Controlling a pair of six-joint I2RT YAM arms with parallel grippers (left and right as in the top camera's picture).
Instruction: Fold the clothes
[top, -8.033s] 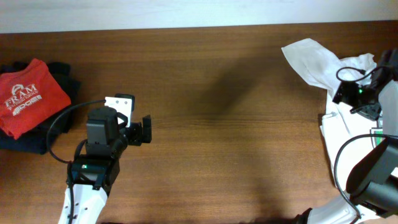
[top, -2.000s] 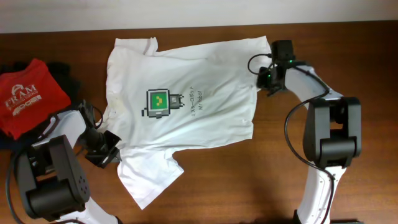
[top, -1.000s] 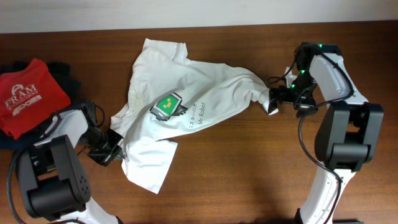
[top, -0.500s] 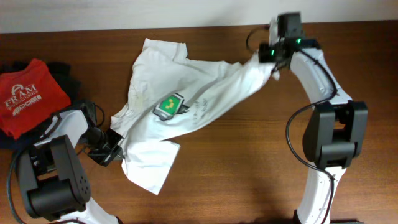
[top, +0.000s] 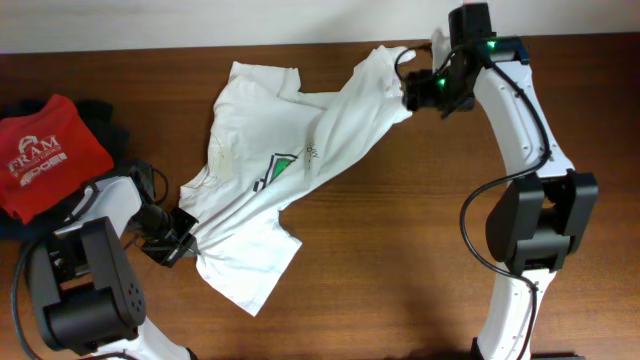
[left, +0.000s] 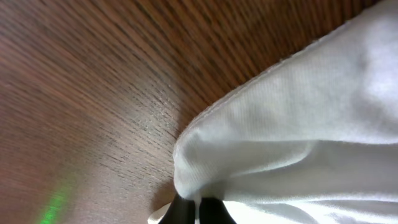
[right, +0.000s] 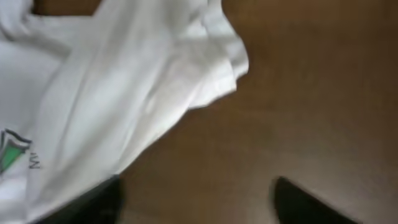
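Left claw (top: 172, 243) pinches the white T-shirt (top: 330, 120) edge on the counter (top: 400, 250); right claw (top: 413, 93) spread beside its hem

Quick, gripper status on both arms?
Left gripper: closed, pinching the white T-shirt at its edge.
Right gripper: looks open, fingers spread, gripping nothing.

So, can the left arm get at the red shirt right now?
Likely not freely: the red shirt lies near and unblocked, but the left gripper is pinching the white T-shirt.
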